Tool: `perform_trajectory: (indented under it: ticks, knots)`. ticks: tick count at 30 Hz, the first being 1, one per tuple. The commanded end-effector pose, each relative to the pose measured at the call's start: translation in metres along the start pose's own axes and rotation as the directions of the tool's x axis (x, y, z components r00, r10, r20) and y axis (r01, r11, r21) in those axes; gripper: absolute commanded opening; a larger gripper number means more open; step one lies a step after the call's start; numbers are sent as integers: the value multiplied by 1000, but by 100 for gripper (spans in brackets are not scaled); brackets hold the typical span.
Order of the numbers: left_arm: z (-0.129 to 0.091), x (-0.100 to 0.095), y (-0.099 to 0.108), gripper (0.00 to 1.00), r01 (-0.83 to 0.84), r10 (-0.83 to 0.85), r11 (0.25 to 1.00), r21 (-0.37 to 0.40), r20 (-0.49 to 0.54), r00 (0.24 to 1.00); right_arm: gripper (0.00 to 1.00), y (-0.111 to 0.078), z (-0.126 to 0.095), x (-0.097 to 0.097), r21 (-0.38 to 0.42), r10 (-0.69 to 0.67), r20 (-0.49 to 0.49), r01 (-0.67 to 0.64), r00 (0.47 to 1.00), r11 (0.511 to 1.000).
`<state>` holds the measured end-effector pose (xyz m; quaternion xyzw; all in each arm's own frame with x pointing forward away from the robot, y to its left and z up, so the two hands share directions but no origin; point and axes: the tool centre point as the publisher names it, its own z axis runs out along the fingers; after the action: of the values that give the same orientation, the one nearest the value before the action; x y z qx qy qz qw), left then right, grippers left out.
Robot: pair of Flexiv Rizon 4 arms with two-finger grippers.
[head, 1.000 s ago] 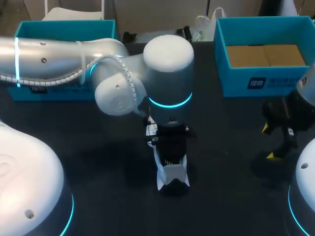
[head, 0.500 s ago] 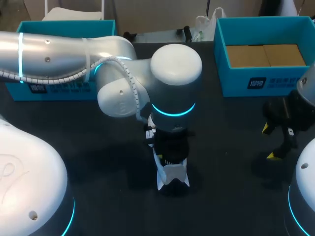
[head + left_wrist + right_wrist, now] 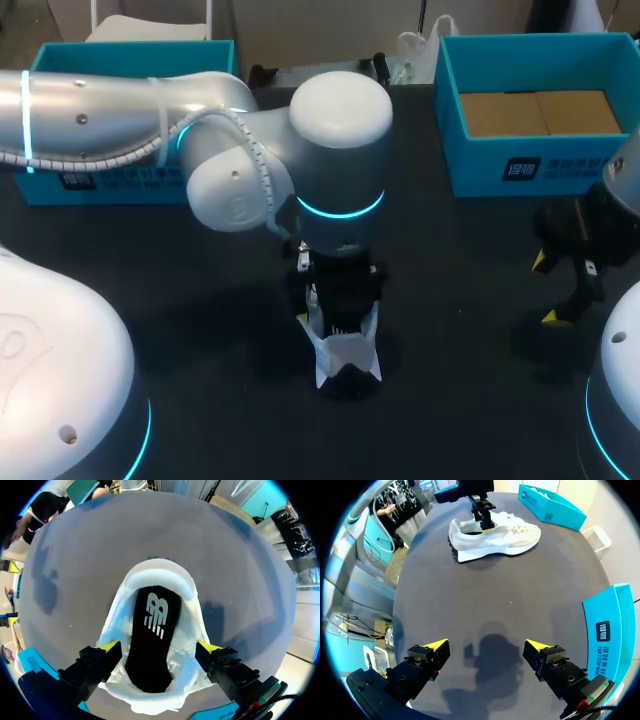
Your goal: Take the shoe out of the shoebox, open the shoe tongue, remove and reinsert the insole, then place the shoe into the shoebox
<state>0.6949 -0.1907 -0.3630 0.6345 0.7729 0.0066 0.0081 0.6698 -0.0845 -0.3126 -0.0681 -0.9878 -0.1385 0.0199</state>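
Observation:
The white shoe (image 3: 350,358) stands on the dark table at the middle, heel toward the front edge. In the left wrist view I look down into the shoe (image 3: 192,630), where the black insole (image 3: 152,630) with a white logo lies flat. My left gripper (image 3: 159,647) hangs over the shoe's mouth, open, one yellow tip on each side of the collar and nothing held. In the head view its wrist (image 3: 340,305) covers most of the shoe. My right gripper (image 3: 486,645) is open over bare table at the right (image 3: 560,285), far from the shoe (image 3: 492,535).
A blue shoebox (image 3: 580,165) with brown cardboard inside stands at the back right, close to my right gripper (image 3: 607,630). A second blue box (image 3: 130,55) sits at the back left, partly behind my left arm. Bare table lies between shoe and right gripper.
My left gripper has gone from shut to wide open above the shoe, and its wrist swung slightly left and back. The right arm has stayed still.

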Motion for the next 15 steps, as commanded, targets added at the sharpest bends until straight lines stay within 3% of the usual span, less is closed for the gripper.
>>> perform_trajectory:
  ticks: [1,7,15]
  knots:
    - [-6,4,1,100,-18,18,1000,17,18,1000,100,0,1,1,4,1,3,-1,1000,1000]
    - [-11,-2,-6,100,-52,52,999,8,29,998,100,0,1,1,4,1,3,-1,1000,1000]
    - [-12,-3,13,100,-32,32,999,3,21,999,100,0,1,1,4,1,3,-1,1000,1000]
